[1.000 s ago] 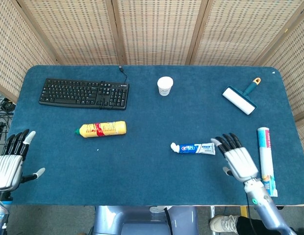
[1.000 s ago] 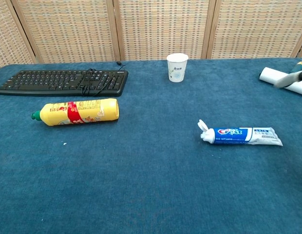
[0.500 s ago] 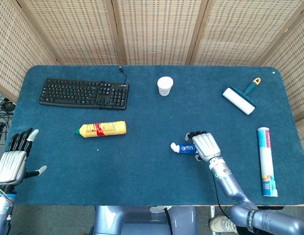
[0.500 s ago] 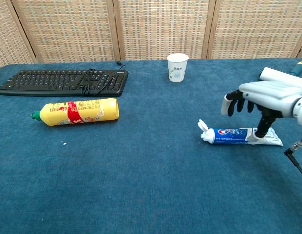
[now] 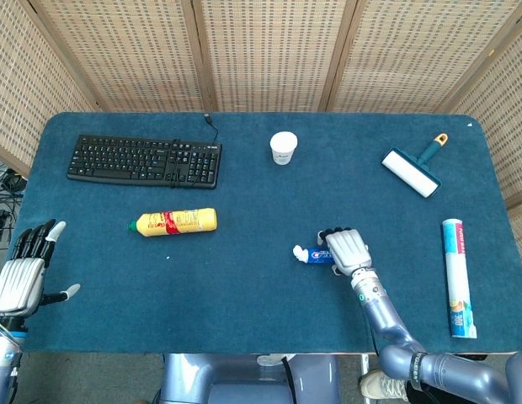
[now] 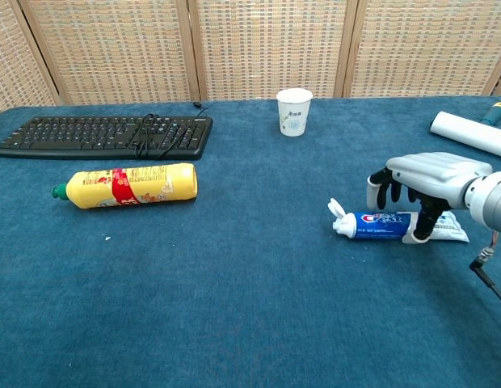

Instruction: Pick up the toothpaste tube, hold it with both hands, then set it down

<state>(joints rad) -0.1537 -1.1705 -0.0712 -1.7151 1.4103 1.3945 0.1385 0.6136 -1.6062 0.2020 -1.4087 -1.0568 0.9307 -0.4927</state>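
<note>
Yellow bottle (image 6: 125,185) and keyboard (image 6: 105,135) lie well apart — your right hand (image 6: 428,182) arches, fingers half curled, thumb touching the flat toothpaste tube (image 6: 396,225); left hand (image 5: 23,273) spread open.

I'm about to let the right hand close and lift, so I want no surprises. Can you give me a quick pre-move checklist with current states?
1. Right hand over the toothpaste tube: ok, it arches over the tube's middle.
2. Firm grip on the tube: cannot tell; the thumb touches the near side, the fingers hang behind it.
3. Tube flat on the table: ok, not lifted.
4. Tube cap: not ok, it stands flipped open.
5. Left hand ready: not ok, open at the table's far left edge.
6. Neighbours clear: ok, the paper cup and yellow bottle lie apart.
</note>
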